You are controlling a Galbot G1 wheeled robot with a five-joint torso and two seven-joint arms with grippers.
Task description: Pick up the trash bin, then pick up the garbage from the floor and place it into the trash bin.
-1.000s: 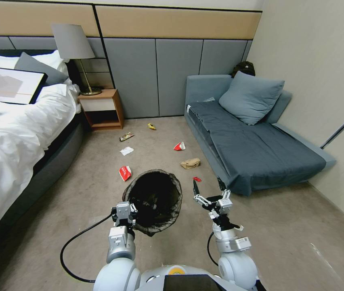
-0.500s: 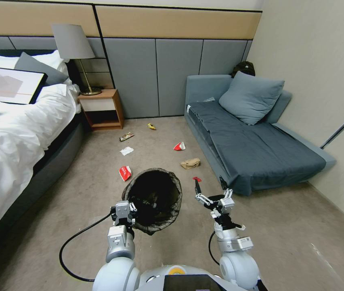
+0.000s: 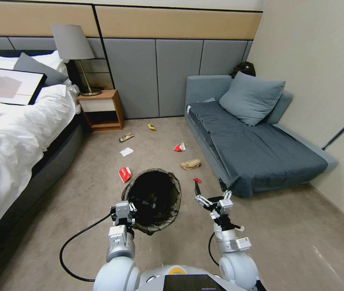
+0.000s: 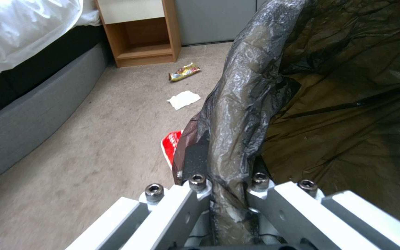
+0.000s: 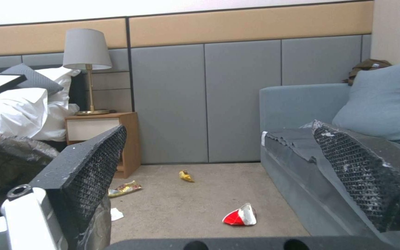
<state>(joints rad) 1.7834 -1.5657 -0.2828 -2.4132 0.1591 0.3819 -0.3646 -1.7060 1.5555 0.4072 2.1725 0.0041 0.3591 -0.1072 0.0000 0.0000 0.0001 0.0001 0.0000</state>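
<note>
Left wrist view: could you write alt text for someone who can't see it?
The left end effector is clamped on the bag-lined rim of the trash bin. Beyond it on the carpet lie a red wrapper, a white tissue and a yellow wrapper.

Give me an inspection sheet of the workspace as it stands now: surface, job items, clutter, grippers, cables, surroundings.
Surface: beige carpet, litter scattered across it.
Trash bin: off the floor, black liner over its rim, clamped by the left gripper.
Garbage: red-and-white wrapper beside the bin; white tissue; brown wrapper; yellow wrapper; red-and-white piece; tan paper bag; small red scrap.
Clutter: nothing seen beyond the litter.
Grippers: left shut on the bin rim; right gripper open, above the floor near the red scrap.
Cables: black cable looping beside the left arm.
Surroundings: bed, nightstand with lamp, sofa.
</note>
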